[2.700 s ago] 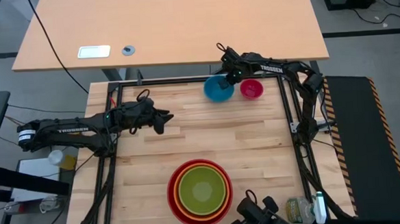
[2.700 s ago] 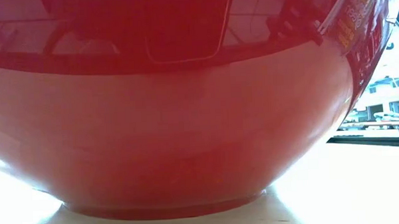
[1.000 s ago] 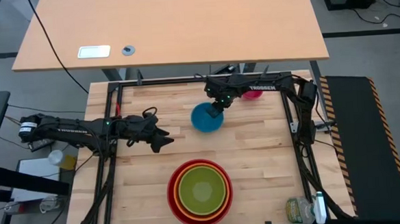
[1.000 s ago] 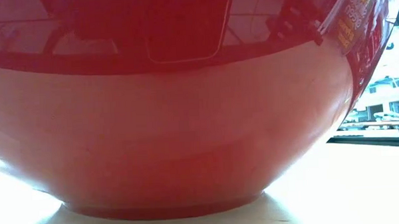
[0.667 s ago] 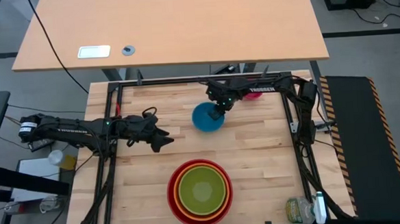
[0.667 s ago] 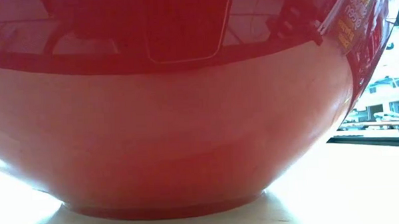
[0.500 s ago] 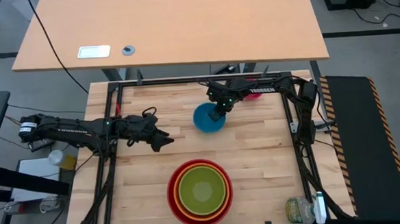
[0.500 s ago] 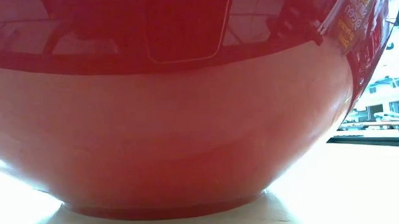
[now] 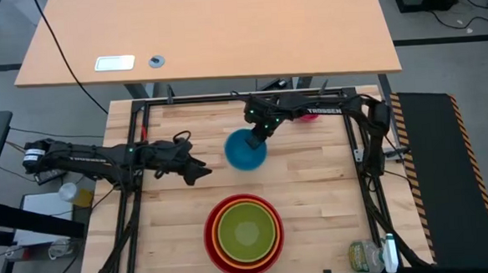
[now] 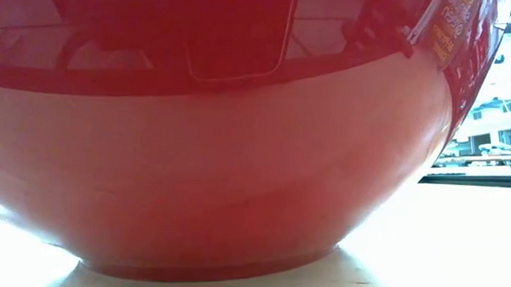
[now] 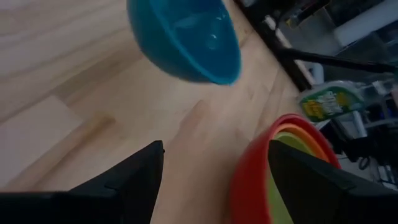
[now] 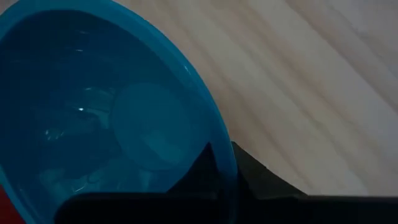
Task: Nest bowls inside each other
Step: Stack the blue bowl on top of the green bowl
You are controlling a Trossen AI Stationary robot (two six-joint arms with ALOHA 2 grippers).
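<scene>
The blue bowl (image 9: 245,151) hangs tilted above the table's middle, also seen in the left wrist view (image 11: 184,38), with my right gripper (image 9: 258,136) shut on its rim. The red bowl (image 9: 211,238) stands by the near edge with the orange bowl (image 9: 218,215) and the lime green bowl (image 9: 247,230) nested in it; it fills the low view (image 10: 222,162). The pink bowl (image 9: 310,115) sits at the far right, mostly hidden under the right arm. My left gripper (image 9: 200,170) waits open at the left, pointing at the bowls. My right gripper pinches the blue bowl's rim (image 12: 225,163) on the far-right side, one finger (image 12: 202,163) inside the bowl and one (image 12: 252,167) outside. The fingers slant down from the far right. The bowl hangs tilted below them, off the table.
A black frame (image 9: 225,97) runs along the far and side edges of the wooden table. A bottle (image 9: 366,255) lies at the near right corner. Bare wood lies between the blue bowl and the red stack.
My right gripper has risen and gone toward the table's near left with the blue bowl. The bowl has come up off the wood and tipped.
</scene>
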